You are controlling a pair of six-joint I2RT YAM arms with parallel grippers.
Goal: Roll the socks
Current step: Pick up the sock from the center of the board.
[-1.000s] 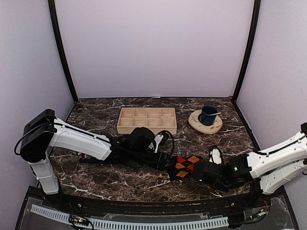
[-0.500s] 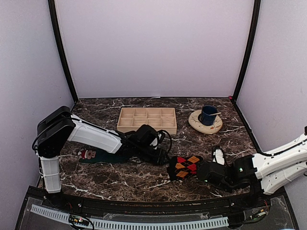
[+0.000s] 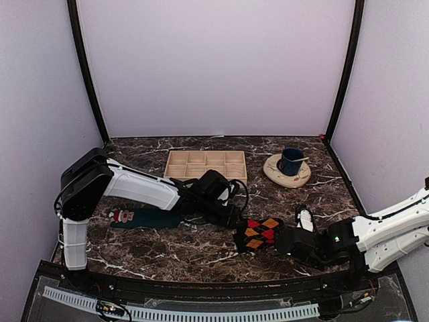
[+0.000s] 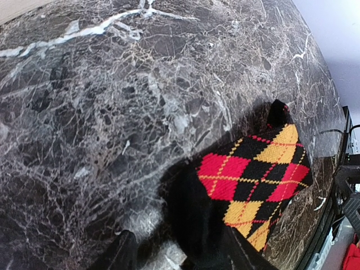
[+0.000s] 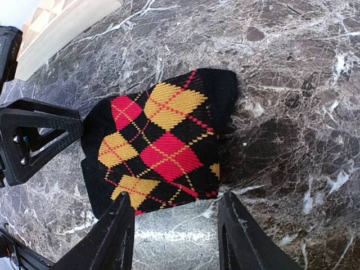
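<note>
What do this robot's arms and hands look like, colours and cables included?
The left arm and right arm have white shells and black joints. A black cable loops by the left wrist; a small green light shows near the right wrist. The left hand and right hand are black, each with two tapered fingers.

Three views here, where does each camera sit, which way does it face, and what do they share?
Top external: fixed above and behind the arms, facing down over the table; both arms show, left gripper and right gripper flanking the argyle sock.
Left wrist: low over the table, facing that sock; own dark fingers at the bottom edge.
Right wrist: looks down at the sock past its own spread fingers.
Shared: all three see the sock; top and right wrist both show the left gripper.
</note>
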